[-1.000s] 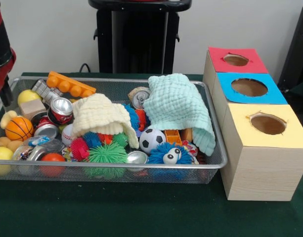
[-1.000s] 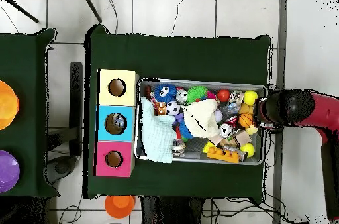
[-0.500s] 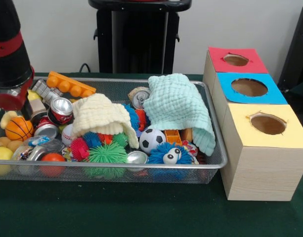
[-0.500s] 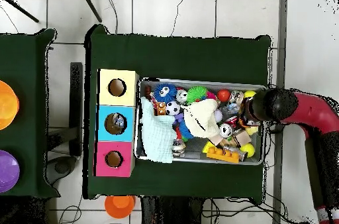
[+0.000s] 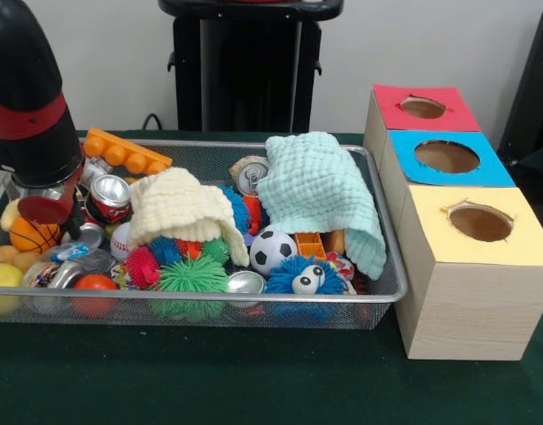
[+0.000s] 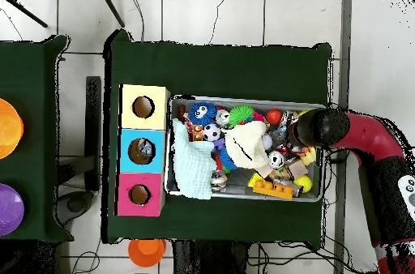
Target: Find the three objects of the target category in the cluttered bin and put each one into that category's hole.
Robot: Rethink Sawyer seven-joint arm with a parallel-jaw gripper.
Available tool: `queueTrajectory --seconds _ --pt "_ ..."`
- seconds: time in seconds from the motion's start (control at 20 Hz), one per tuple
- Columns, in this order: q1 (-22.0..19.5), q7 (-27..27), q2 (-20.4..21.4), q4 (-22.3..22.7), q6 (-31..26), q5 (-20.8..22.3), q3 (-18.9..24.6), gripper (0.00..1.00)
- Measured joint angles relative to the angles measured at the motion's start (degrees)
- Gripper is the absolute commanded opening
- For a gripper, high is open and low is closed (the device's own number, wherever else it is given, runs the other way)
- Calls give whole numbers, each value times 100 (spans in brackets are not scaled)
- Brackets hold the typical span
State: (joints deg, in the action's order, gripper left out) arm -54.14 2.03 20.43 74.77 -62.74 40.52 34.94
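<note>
At the left end of the wire bin (image 5: pixel 391 282) in the front view, the gripper (image 5: pixel 42 209) is hanging low over the clutter, its red underside just above a small basketball (image 5: pixel 32 232) and close beside a red soda can (image 5: pixel 109 196). It is partly open; whether it is touching or holding anything cannot be told. The black arm (image 5: pixel 25 97) with its red band is coming down steeply from the upper left corner; from overhead the red and black arm (image 6: pixel 366 143) is reaching in across the bin's short end.

Inside the bin, a cream cloth (image 5: pixel 181 209) and a mint cloth (image 5: pixel 322 193) are lying draped over toys. A soccer ball (image 5: pixel 272 251), a blue fuzzy toy with eyes (image 5: pixel 305 280), a green spiky ball (image 5: pixel 192 276) and an orange brick (image 5: pixel 126 152) are showing around them.

Beside the bin's other end, three boxes are standing in a row, topped red (image 5: pixel 423 108), blue (image 5: pixel 448 158) and yellow (image 5: pixel 480 223), each with a round hole.
</note>
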Motion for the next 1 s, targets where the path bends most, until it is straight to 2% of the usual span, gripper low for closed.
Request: queueTrajectory --seconds 1.0 --pt "47 0 -20 -64 -2 28 4 100"
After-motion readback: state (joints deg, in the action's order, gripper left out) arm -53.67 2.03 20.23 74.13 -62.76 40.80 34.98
